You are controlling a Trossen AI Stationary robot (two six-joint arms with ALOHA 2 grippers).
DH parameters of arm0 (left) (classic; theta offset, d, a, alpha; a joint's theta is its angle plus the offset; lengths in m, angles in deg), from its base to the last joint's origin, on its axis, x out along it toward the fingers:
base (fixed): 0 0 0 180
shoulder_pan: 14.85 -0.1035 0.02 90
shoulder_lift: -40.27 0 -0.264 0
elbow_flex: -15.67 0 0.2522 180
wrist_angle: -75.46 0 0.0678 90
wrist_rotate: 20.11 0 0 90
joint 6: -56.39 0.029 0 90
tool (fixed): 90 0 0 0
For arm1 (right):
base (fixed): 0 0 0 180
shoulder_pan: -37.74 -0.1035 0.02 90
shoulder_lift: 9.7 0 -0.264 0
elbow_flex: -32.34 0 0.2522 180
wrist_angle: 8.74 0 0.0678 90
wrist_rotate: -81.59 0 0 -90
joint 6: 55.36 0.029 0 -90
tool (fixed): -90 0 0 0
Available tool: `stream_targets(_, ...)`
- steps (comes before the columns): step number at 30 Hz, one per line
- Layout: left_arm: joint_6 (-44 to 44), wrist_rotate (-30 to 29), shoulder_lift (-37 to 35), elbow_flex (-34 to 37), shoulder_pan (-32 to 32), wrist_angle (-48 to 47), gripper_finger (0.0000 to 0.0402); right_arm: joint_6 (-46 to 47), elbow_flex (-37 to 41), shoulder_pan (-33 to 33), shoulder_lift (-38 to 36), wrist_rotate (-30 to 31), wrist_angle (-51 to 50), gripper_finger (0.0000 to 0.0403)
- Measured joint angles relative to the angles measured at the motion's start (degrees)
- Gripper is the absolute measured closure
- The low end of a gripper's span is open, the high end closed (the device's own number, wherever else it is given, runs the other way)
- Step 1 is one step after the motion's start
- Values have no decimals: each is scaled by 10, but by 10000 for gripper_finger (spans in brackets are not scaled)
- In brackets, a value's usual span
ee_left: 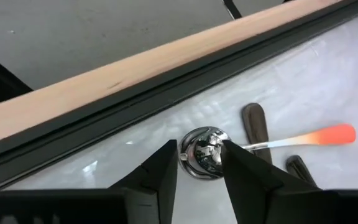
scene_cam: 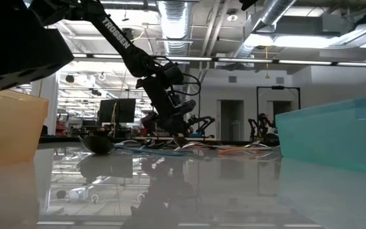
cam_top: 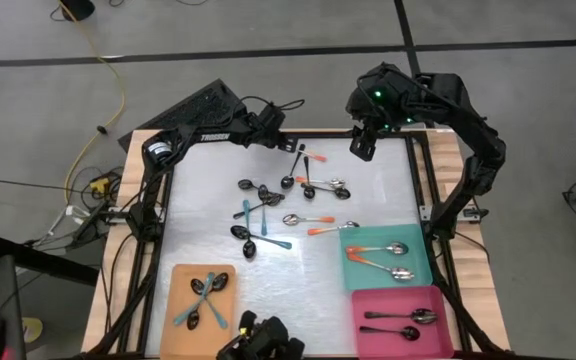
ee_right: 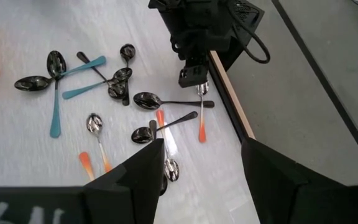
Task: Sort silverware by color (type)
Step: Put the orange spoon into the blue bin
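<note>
An orange-handled spoon [ee_left: 278, 142] lies flat on the white table near its far edge, with its shiny bowl [ee_left: 202, 152] toward the left. My left gripper [ee_left: 201, 163] is open and points down at it [cam_top: 294, 148], one finger on each side of the bowl. My right gripper [ee_right: 204, 174] is open and hovers over the far right of the table [cam_top: 363, 145], touching nothing. More spoons [cam_top: 268, 210] with teal, orange and dark handles lie scattered mid-table. My left gripper comes from above, and its fingers [ee_left: 240, 168] stand close on both sides of the orange-handled spoon's bowl [ee_left: 194, 149]. The spoon lies flat on the table. Whether the fingers touch the bowl, I cannot tell.
Three flat trays sit along the near side: an orange tray [cam_top: 183, 300] with teal-handled spoons, a teal tray [cam_top: 420, 268] with orange-handled spoons, a pink tray [cam_top: 388, 300] with dark spoons. The wooden far edge and its black rail [ee_left: 166, 81] run just beyond my left gripper.
</note>
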Motion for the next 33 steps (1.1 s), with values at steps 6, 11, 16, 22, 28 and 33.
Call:
stream_targets(6, 15, 16, 0, 0, -1, 1, 281, 0, 0, 0, 0, 0, 0, 182)
stream_targets(11, 34, 7, 0, 0, -1, 1, 274, 0, 0, 0, 0, 0, 0, 182)
stream_targets(16, 44, -11, 0, 0, -2, 0, 273, 0, 0, 0, 0, -1, 0, 182)
stream_targets(22, 37, 28, 1, 0, -3, 3, 273, 0, 0, 0, 0, -1, 1, 182)
stream_targets(28, 40, 49, 7, -1, -2, 0, 273, 0, 0, 0, 0, -1, 1, 182)
stream_targets(33, 43, 108, 27, -9, -6, -11, 273, 0, 0, 0, 0, -2, 1, 182)
